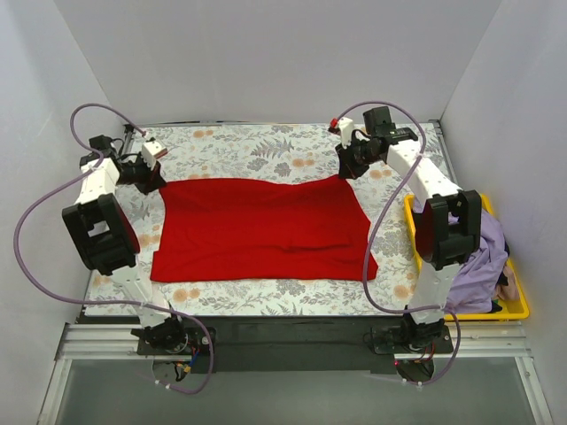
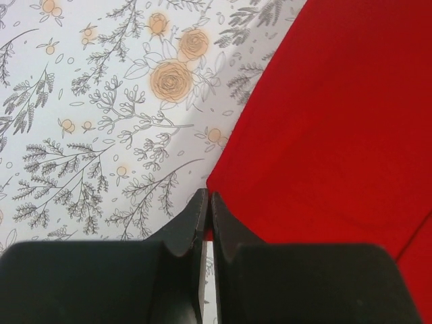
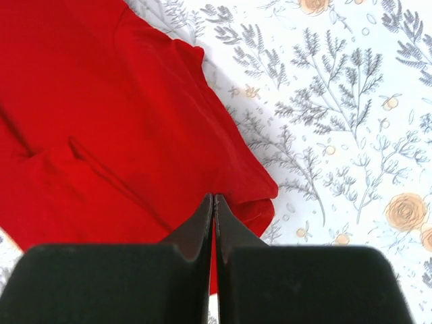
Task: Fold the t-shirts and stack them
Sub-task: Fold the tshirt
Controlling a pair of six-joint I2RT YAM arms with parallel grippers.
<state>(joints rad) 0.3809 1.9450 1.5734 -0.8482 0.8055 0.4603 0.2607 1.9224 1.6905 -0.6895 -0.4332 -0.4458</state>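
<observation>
One red t-shirt (image 1: 261, 228) spread on bench (image 1: 266, 146), fold unfinished; left gripper (image 2: 208, 197) and right gripper (image 3: 213, 199) fingers pinch its far corners; lilac t-shirt (image 1: 483, 266) waits in yellow bin (image 1: 523, 305).

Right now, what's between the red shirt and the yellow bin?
Just flowered table cover, crossed by the right arm's purple cable, separates red shirt from yellow bin; the top view shows it.

The red t-shirt (image 1: 261, 228) is matt, softly creased cloth; the floral table cover (image 1: 266, 146) looks smooth, perhaps printed fabric.
</observation>
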